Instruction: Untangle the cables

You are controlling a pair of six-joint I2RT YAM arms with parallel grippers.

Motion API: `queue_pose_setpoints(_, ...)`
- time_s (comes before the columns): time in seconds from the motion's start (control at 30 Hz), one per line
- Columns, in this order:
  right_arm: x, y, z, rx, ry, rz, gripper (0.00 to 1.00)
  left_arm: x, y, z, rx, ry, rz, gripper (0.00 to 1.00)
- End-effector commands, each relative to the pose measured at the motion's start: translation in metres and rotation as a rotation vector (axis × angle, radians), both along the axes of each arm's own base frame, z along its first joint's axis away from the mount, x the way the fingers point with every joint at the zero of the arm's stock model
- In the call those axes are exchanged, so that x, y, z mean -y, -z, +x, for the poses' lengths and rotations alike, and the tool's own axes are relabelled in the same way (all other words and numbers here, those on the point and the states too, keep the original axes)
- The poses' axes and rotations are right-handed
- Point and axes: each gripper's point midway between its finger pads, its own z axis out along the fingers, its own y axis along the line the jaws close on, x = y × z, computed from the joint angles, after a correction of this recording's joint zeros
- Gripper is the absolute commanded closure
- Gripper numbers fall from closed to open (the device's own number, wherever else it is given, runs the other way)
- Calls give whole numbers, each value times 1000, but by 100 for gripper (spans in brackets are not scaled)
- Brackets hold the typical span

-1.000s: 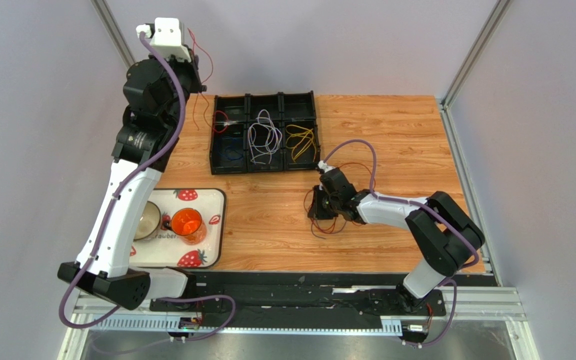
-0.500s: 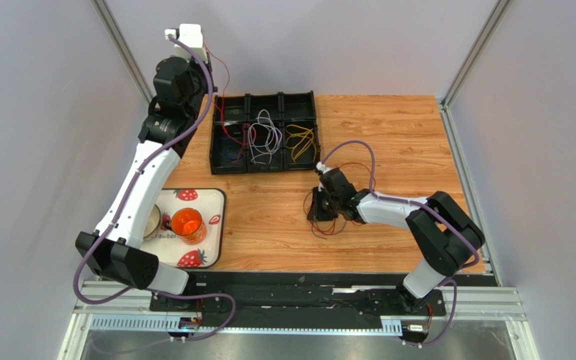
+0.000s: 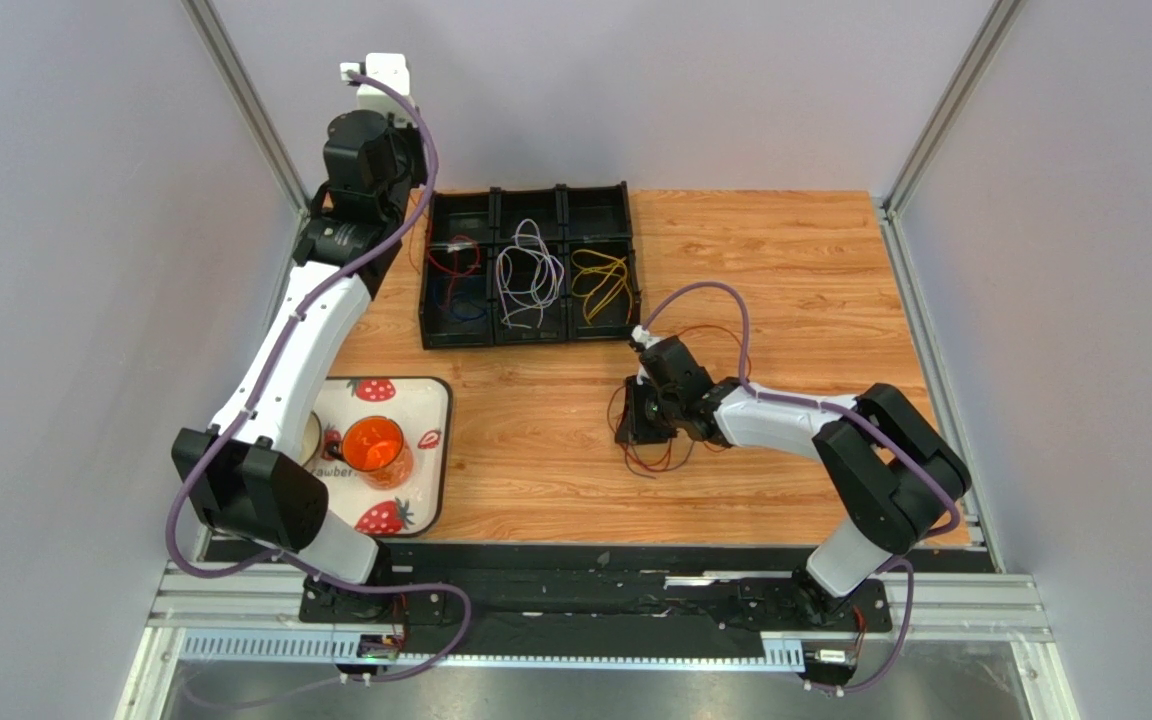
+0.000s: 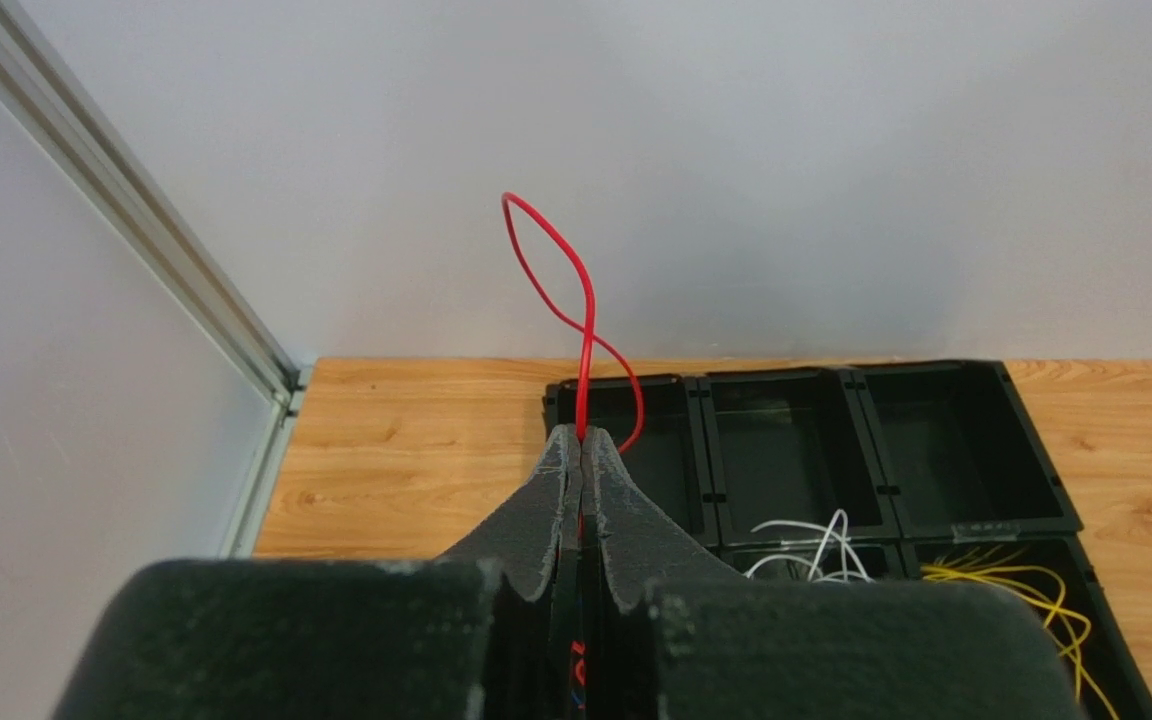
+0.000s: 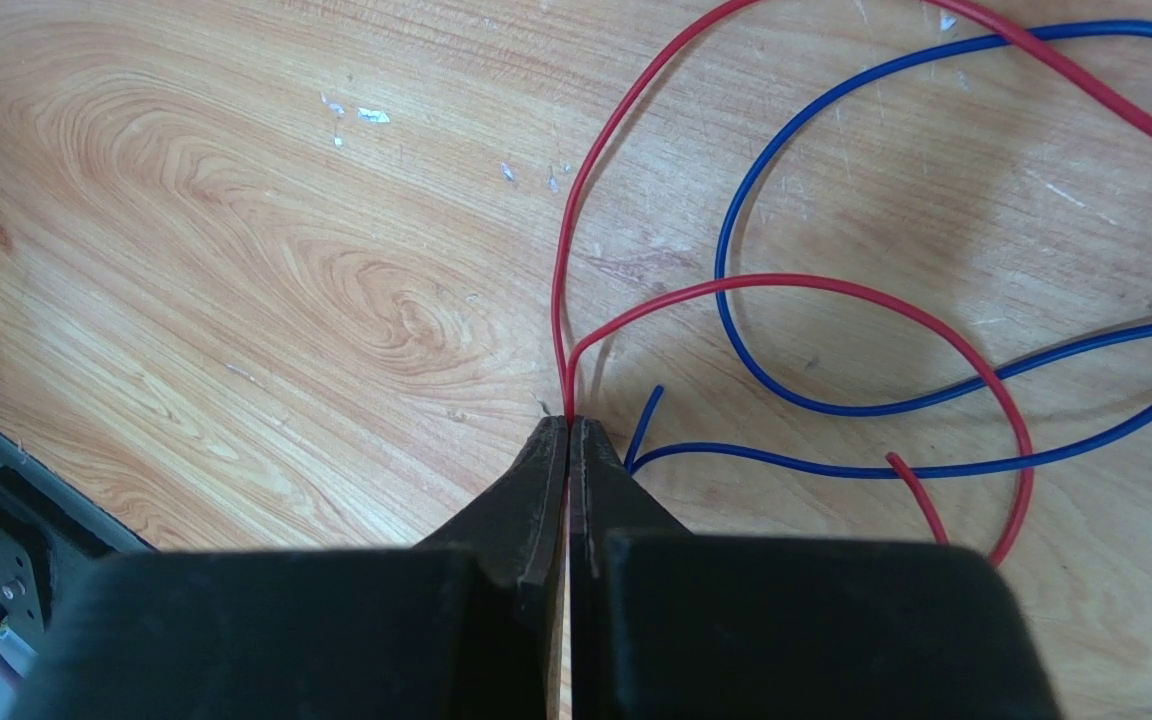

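You can read only a fragment, roughly "awber", on the strawberry-print tray (image 3: 414,405) (the rest is covered).

The tabletop (image 5: 237,225) showed smooth, grained wood with small scuffs. The cables (image 5: 561,293) had smooth, glossy plastic sheathing. Fingers (image 4: 537,518) of the left hand (image 4: 582,444) looked matt and grainy.

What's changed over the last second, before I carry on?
The left gripper, shut on a red cable, swung right toward the left end of the black tray, its arm stretching farther out. The right gripper stayed low over the table, pinching a second red cable.
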Motion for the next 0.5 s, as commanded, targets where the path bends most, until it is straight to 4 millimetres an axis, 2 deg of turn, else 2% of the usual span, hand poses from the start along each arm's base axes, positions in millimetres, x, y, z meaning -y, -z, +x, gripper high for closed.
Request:
queue_pose_setpoints(0.0, 1, -6, -2, 0, -23, -13, 100, 0, -2, 6, 24, -7, -37, 100)
queue_pose_setpoints(0.3, -1, -9, -2, 2, -30, -9, 100, 21, 42, 4, -36, 72, -166, 100)
queue_pose_setpoints(0.33, -1, -10, -2, 1, -29, -8, 100, 21, 54, 5, -57, 71, -168, 100)
queue_pose_setpoints(0.47, 1, -11, -3, 6, -27, -9, 100, 26, 78, 8, -99, 82, -181, 100)
